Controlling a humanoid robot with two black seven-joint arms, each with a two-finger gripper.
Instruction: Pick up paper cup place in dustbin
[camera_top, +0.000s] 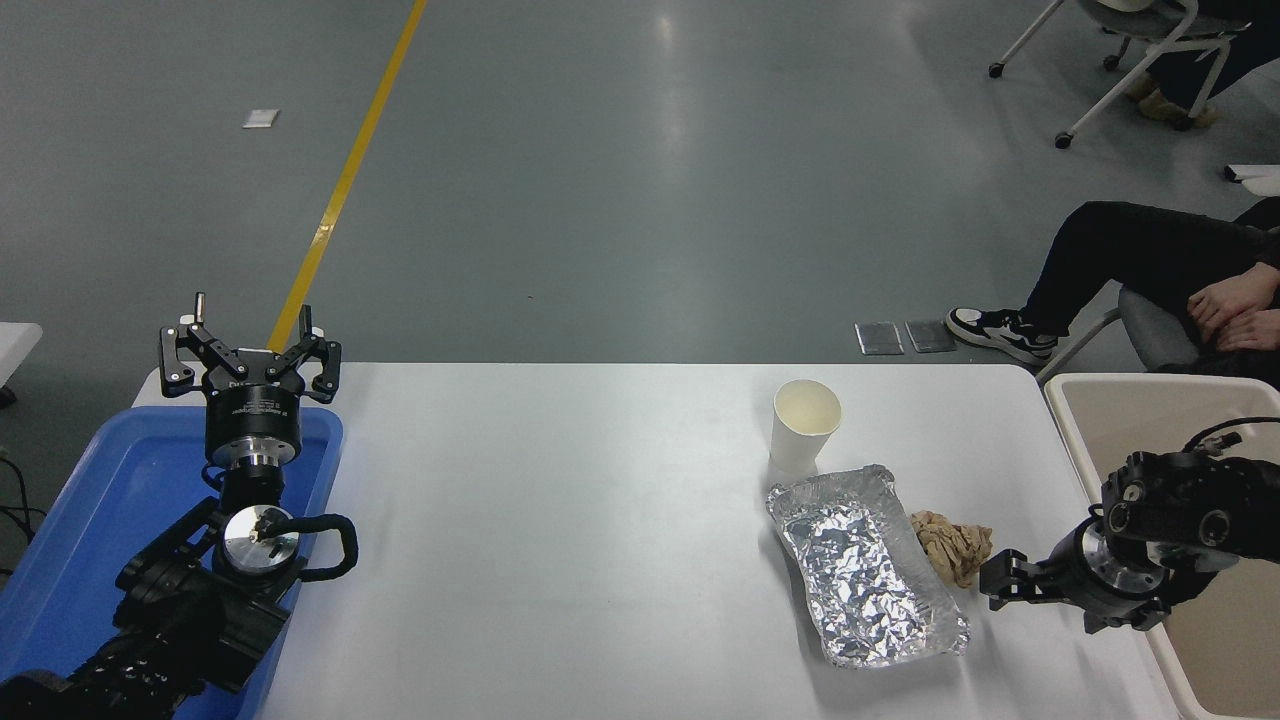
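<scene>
Desk (600, 520): white, fills the lower half of the frame.

Paper cup (805, 425): white, cream inside, upright on the desk, right of centre, near the far edge. Free of both grippers.

Foil tray (865, 565): crumpled silver, just below the cup in the frame, its upper end close against the cup's base.

Brown paper wad (952, 545): crumpled, touching the foil tray's right side.

Dustbin (1130, 395): beige, at the right edge of the frame, beside the desk's right end.

Right gripper (995, 582): low over the desk at lower right, pointing left, tip just beside the paper wad; the fingers are spread.

Left gripper (250, 345): at left, over the far end of a blue tray (100, 500), fingers spread and holding nothing.

Person: seated at upper right, leg (1120, 255) and hands (1235, 310) showing.
</scene>
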